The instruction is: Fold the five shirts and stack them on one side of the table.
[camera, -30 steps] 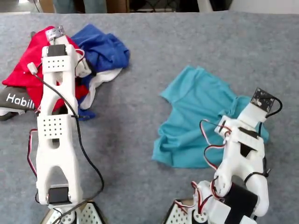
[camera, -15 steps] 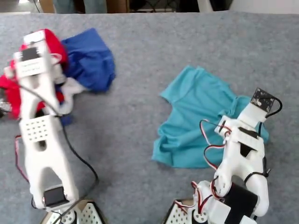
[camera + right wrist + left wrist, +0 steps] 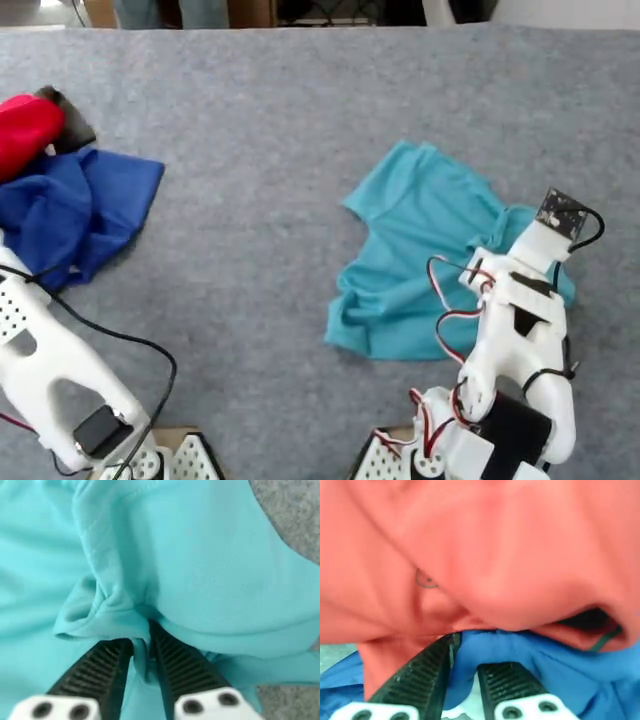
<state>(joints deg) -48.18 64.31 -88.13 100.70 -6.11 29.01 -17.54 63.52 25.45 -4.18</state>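
Observation:
A red shirt [image 3: 485, 545] bulges over a blue shirt [image 3: 555, 670] in the left wrist view. My left gripper [image 3: 470, 650] is shut with blue cloth between its fingers and red cloth beside one finger. From above, the blue shirt [image 3: 70, 215] and the red shirt [image 3: 25, 130] lie crumpled at the table's left edge, where the left arm [image 3: 50, 370] runs out of frame. A teal shirt [image 3: 430, 250] lies rumpled right of centre. My right gripper [image 3: 141, 640] is shut on a fold of the teal shirt [image 3: 200, 570], at its right side under the right arm [image 3: 520, 310].
A dark piece of cloth [image 3: 70, 115] shows next to the red shirt. The grey table [image 3: 280, 130] stretches between the two heaps. Both arm bases stand at the near edge.
The left arm swung left past the frame edge, dragging the red and blue shirts with it. Most of the white cloth went out of sight. The right arm and teal shirt stayed still.

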